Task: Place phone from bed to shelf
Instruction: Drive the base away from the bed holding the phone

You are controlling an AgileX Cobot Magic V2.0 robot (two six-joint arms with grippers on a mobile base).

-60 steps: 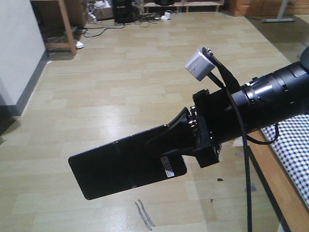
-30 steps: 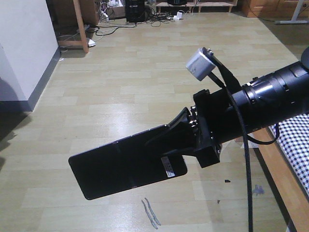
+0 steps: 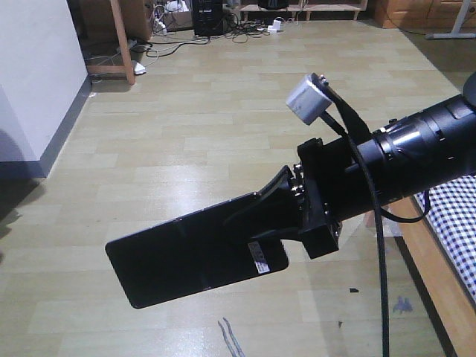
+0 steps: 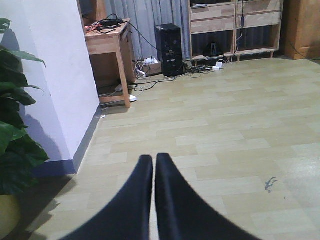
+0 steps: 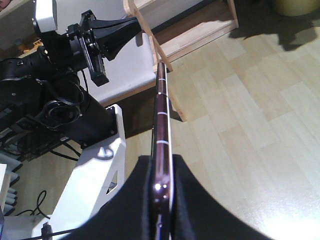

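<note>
Nearest the right wrist camera, the right end effector (image 5: 162, 165) is clamped on the phone (image 5: 161, 115), which runs away from the lens edge-on, its pinkish metal rim catching the light. The front view shows the same grip plainly. The phone (image 3: 195, 249) juts out from the black fingers, with a white sticker near the held end. It hangs in the air over the floor (image 3: 223, 111) and touches nothing else. The left end effector (image 4: 154, 160) has its two fingers pressed together with nothing between them — it carries no load and points out over the floor.

So the pick looks done, as I judge it. The phone is off the bed (image 3: 455, 223), whose checked cloth and wooden side rail sit at the right edge of the front view, beyond the arm. What is left is the whole carry and the set-down on the shelf.

That shelf is the hard thing to make out. Pale wooden boards (image 5: 200, 27) stand beyond the phone in the right wrist view, cut off by the frame, and I cannot tell whether they belong to it. Farther off, against the back wall in the left wrist view, stand a computer tower (image 4: 168, 42) and wooden cabinets (image 4: 232, 25) — too distant to tell whether they are the goal. Most of the bed lies out of frame, and the fingers hide where they press on the phone.
</note>
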